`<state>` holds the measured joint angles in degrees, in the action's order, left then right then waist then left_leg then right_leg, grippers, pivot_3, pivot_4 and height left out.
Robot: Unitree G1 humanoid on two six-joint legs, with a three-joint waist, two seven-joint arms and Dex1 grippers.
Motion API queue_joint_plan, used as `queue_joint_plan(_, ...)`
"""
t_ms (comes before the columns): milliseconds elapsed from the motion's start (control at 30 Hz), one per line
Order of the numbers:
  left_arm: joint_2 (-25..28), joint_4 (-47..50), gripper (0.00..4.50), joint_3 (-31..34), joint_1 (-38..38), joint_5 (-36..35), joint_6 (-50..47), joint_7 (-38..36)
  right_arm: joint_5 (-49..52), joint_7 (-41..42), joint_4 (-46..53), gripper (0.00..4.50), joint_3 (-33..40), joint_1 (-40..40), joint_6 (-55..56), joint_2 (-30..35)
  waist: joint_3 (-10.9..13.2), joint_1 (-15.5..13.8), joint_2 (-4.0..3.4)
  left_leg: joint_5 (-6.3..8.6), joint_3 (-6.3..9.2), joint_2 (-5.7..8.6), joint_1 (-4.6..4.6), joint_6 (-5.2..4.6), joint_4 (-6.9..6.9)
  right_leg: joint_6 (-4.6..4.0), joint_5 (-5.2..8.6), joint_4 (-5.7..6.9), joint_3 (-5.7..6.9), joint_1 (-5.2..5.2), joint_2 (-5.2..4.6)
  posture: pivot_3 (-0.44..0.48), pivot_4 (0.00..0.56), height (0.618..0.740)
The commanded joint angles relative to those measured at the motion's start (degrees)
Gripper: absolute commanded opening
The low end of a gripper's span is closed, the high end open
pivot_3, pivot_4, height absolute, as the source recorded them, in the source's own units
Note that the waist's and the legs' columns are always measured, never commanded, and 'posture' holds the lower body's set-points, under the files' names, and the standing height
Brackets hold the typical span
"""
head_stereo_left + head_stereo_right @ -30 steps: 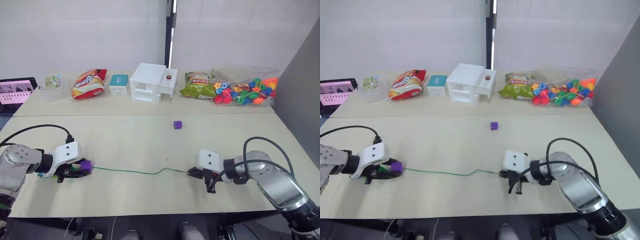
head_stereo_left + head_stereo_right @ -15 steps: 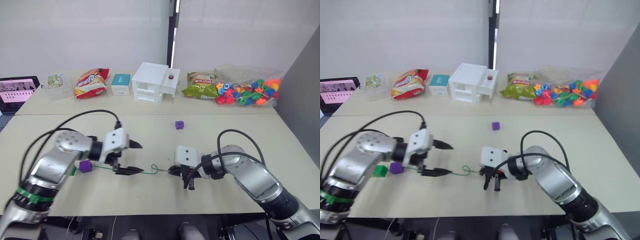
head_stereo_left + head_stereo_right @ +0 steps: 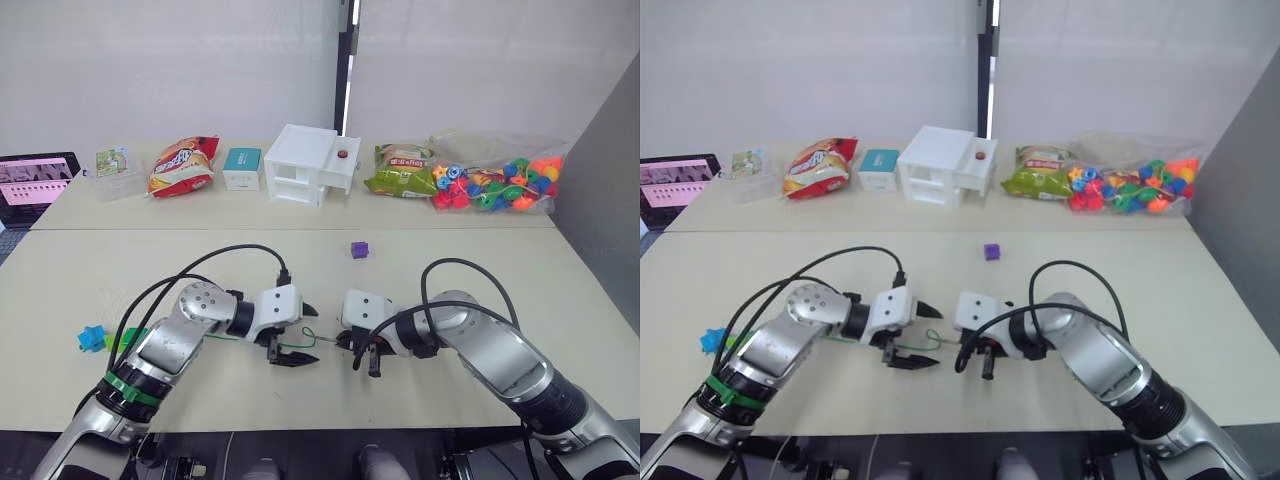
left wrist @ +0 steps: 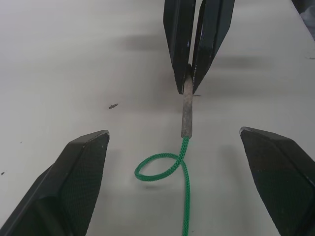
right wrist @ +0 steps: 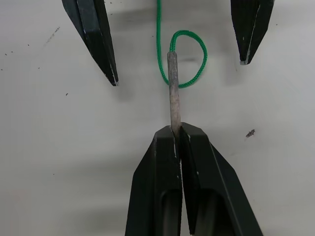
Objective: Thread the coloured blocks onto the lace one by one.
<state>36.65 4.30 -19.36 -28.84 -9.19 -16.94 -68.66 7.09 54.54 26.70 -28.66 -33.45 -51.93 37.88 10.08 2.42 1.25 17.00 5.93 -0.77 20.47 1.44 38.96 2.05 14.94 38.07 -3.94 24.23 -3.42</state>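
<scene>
The lace (image 4: 186,196) is a thin green cord lying on the table, curled into a small loop just behind its stiff pale tip (image 5: 172,93). My right gripper (image 5: 177,130) is shut on the end of that tip. My left gripper (image 3: 315,337) faces it, open, with one finger (image 4: 78,182) on each side of the loop and touching nothing. A purple block (image 3: 359,249) lies alone farther back on the table. A blue block (image 3: 92,338) and a green block (image 3: 126,340) lie at the far left, by my left arm.
Along the far table stand a white box (image 3: 308,163), snack bags (image 3: 180,166), a small teal box (image 3: 240,168) and a clear bag of bright round beads (image 3: 492,184). A tablet (image 3: 35,180) sits at the far left.
My left gripper has left the blocks at the far left and swung right, open, to face the right gripper. The right gripper has drawn the tip leftward, so the cord now curls into a loop.
</scene>
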Motion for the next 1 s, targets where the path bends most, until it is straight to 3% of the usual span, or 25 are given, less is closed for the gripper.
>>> queue_joint_plan(33,-0.83,0.53,3.64,-0.04,-0.51,0.2,1.36,0.06,0.46,-0.18,2.27,0.0,0.29,-1.12,-0.38,0.29,0.0,0.01,0.0,0.0,0.0,0.0,-0.01,0.0,0.0,0.0,0.0,0.01,0.0,0.0,0.0,0.0,0.15,0.74)
queue_joint_plan(400,-1.59,1.16,0.02,0.01,-0.36,0.09,0.43,0.57,0.57,-0.11,2.72,0.0,-0.06,-1.11,-0.79,0.71,0.0,0.04,0.0,0.0,0.01,0.0,-0.01,0.0,0.0,0.0,0.0,0.01,0.0,0.0,0.0,0.0,0.15,0.74)
queue_joint_plan(800,-1.86,1.76,0.02,0.53,-0.96,-0.55,-1.29,0.51,0.23,-1.64,2.78,0.0,0.4,-0.49,-0.65,0.58,0.0,0.05,0.0,0.0,0.01,0.0,-0.01,0.0,0.0,0.0,0.0,0.0,0.0,0.0,0.0,0.0,0.15,0.74)
queue_joint_plan(1000,0.83,2.12,0.0,1.31,-0.35,-0.3,-2.0,-0.42,4.39,-5.49,6.52,2.04,7.73,4.39,-5.17,-0.96,0.0,0.02,0.0,0.0,0.02,0.0,0.01,0.0,-0.01,0.0,0.0,0.0,0.01,0.0,0.01,0.0,0.15,0.74)
